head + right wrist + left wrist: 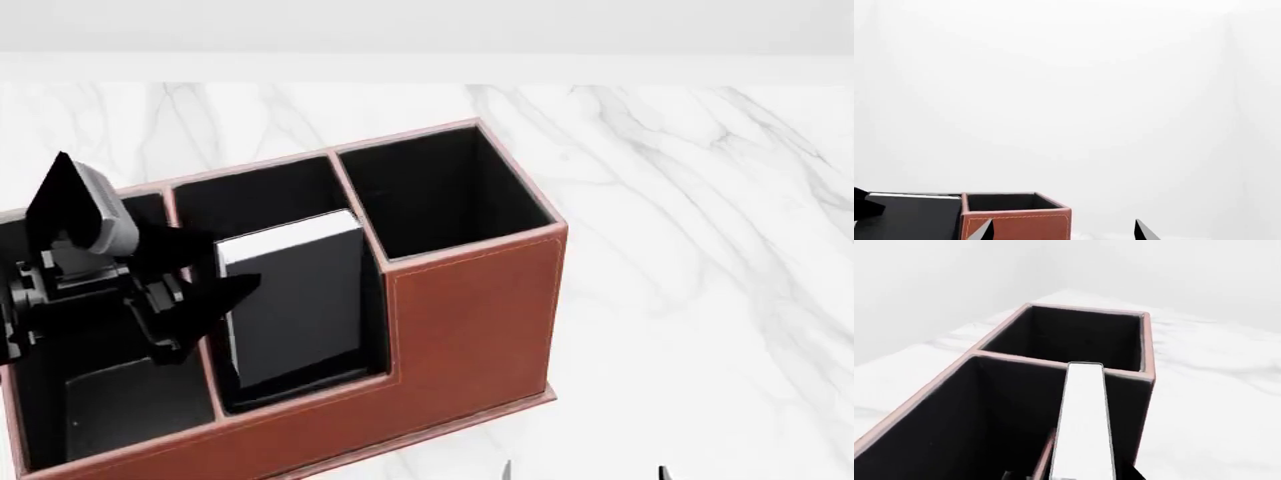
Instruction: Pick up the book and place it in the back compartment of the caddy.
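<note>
The book (296,305) stands in the middle compartment of the caddy (467,310), leaning, with its black cover facing up toward the head camera and its white page edges showing along the top and left side. In the left wrist view the book's white page edge (1083,425) runs up close to the camera, ending near the partition wall of the caddy (1147,355). From the right wrist view the book's black cover (911,217) pokes up above the caddy's rim (1017,220).

The compartment beside it, at the caddy's end nearer the table's right edge, shows only black lining. The compartment on the other side is partly hidden by the left arm, and what I can see of it is dark lining.

The left gripper (200,300) hangs over that compartment with a dark finger (238,287) touching the book's left edge. Whether its jaws grip the book or stand apart I cannot tell.

The right gripper (1063,229) shows two dark fingertips (1142,231) well apart with nothing between them, so its jaws are open. It sits near the front edge of the white marble table (694,250), clear of the caddy.
</note>
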